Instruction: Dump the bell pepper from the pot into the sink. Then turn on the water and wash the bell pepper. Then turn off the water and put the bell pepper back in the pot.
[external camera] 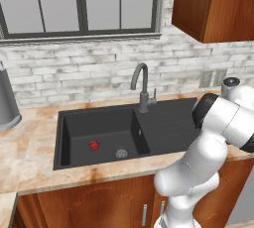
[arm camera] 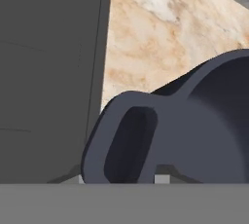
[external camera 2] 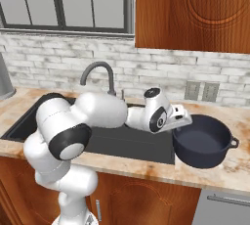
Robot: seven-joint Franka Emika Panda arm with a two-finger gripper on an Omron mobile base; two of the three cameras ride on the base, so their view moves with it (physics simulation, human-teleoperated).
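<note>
**Pepper dumped, pot coming back to the counter**

The first step looks done: the pepper (external camera: pixel 93 145) lies loose on the floor of the sink (external camera: pixel 74 128), beside the drain (external camera: pixel 121 153), far off to the fingers' left across the basin. The pot (external camera 2: pixel 202 141) is empty and sits right of the sink on the counter (external camera 2: pixel 229 168), or just above it; the right base view does not settle whether it has touched down. The fingers (external camera 2: pixel 184 120) are narrowed onto the pot's near handle (arm camera: pixel 124 142), which the hand view shows as a dark loop pressed close against the camera, so I judge the grip firm, though the fingertips themselves are hidden under it.

Left to do: let go of the pot, turn on the faucet (external camera: pixel 141 85), wash the pepper, shut the water off, then carry the pepper back to the pot.

Room for moving: the sink's right edge runs just left of the fingers, with the pot right up against it. The pot's front bulges close to the counter's front edge, so any push forward risks tipping it off. The faucet and its small lever stand behind and left of the fingers, with the sink's flat drainboard in between. An upper cabinet (external camera 2: pixel 193 11) hangs well above the pot, limiting a high lift.
</note>
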